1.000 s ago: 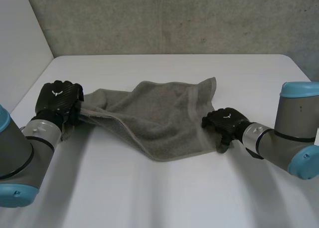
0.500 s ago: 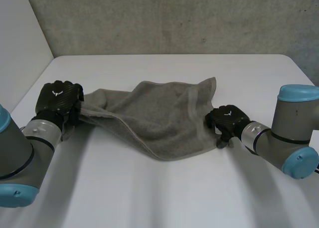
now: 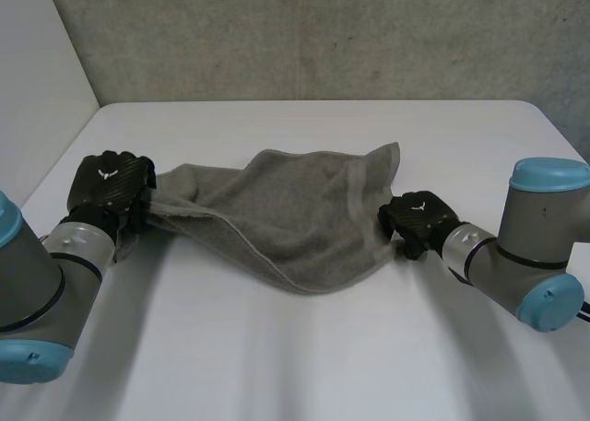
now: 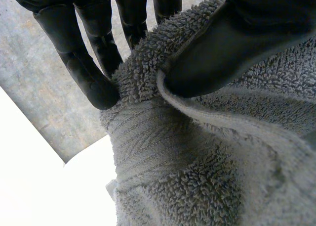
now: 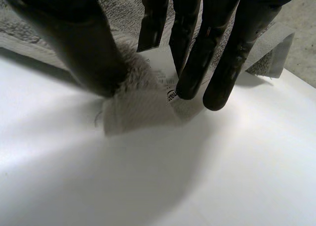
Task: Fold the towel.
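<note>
Soft, even light from above makes the white table (image 3: pixel 304 366) bright. The towel (image 3: pixel 295 209) throws a faint, diffuse shadow along its near edge. The concrete wall (image 3: pixel 304 34) behind the table's far edge sits dimmer. In the right wrist view the table nears pure white.

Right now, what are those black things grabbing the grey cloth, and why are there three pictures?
They are a robot's two black hands. The wide picture looks down from a camera behind them; the two close ones come from cameras on each wrist. A grey terry towel lies rumpled on the white table. The left hand pinches one end between thumb and fingers. The right hand grips the opposite corner, beside a small white label.
</note>
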Robot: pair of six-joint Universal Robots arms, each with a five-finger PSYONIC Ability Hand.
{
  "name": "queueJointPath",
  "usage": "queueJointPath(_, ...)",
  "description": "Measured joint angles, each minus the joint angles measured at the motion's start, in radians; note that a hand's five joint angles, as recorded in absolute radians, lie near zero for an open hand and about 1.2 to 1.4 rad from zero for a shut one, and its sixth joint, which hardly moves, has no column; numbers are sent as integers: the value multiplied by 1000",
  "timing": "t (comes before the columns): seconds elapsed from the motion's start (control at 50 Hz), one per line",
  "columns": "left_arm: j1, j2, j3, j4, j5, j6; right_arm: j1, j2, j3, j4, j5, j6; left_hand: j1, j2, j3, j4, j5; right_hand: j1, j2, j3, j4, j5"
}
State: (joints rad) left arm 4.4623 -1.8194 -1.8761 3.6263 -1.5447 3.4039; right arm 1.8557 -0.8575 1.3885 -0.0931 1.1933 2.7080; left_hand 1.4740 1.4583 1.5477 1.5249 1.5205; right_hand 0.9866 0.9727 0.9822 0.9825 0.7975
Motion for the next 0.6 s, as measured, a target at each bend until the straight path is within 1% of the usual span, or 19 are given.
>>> queueJointPath(0.1,0,0,0,0,0,0,2,-6,3,-7,0,16,0,0,0,0,0,154,129,145,149,146)
queueJointPath(0.14,0,0,0,0,0,0,2,-12,4,-9,0,23,0,0,0,0,0,311,273,290,299,302)
queueJointPath(0.16,0,0,0,0,0,0,2,-15,5,-10,0,27,0,0,0,0,0,340,314,326,342,342)
queueJointPath(0.34,-3,1,-3,0,0,0,-1,-56,14,-12,17,46,0,0,-2,-1,-1,341,317,339,356,357)
queueJointPath(0.42,-9,4,-6,-2,1,0,-7,-108,27,-4,42,43,-7,-3,-81,-71,-62,341,317,339,356,357)
queueJointPath(0.48,-21,6,-11,-5,2,1,-14,-177,49,13,66,31,-182,-167,-247,-243,-232,341,317,343,356,361)
queueJointPath(0.5,-24,6,-12,-5,3,1,-16,-187,53,16,69,28,-208,-191,-268,-264,-250,341,317,343,356,362)
queueJointPath(0.56,-46,8,-18,-11,4,4,-49,-256,85,52,87,-12,-465,-446,-529,-516,-506,341,318,343,356,365)
queueJointPath(0.6,-62,10,-23,-17,4,10,-82,-294,111,77,96,-49,-558,-541,-628,-607,-605,342,318,343,356,367)
